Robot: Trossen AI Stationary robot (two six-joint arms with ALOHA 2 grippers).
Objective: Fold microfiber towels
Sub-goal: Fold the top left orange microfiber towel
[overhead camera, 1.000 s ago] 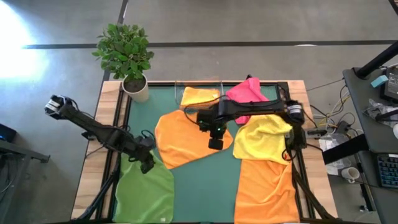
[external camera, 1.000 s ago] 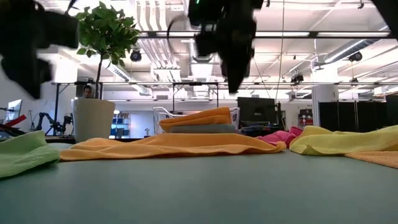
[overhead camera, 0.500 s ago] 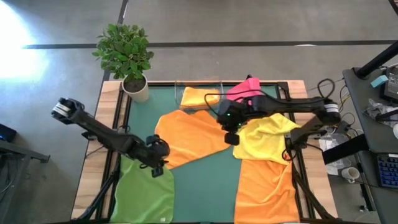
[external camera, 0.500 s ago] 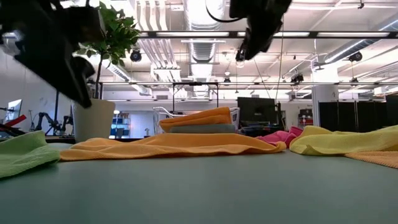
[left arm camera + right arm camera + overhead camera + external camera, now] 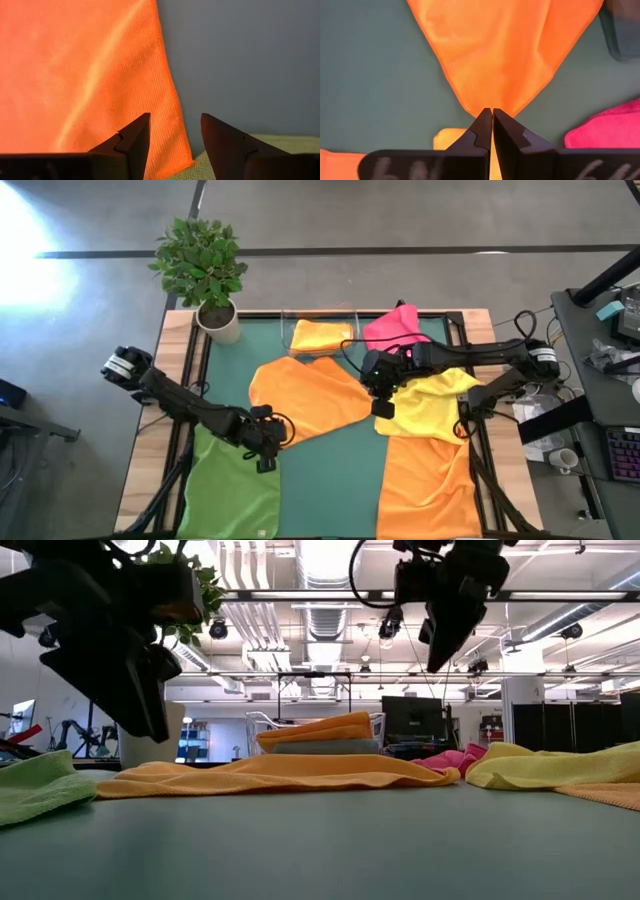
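Orange towel (image 5: 305,402) spread mid-table, left gripper (image 5: 266,461) with fingers apart above its near-left corner beside the green towel (image 5: 235,495), right gripper (image 5: 383,407) pressed together and empty above its right corner, next to the yellow towel (image 5: 425,408), pink towel (image 5: 395,328) at the far edge.

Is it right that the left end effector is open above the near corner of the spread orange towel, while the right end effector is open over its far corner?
Not quite. The right end effector is shut, fingers pressed together in the right wrist view, over the orange towel's corner. The left end effector is indeed open, per the left wrist view.
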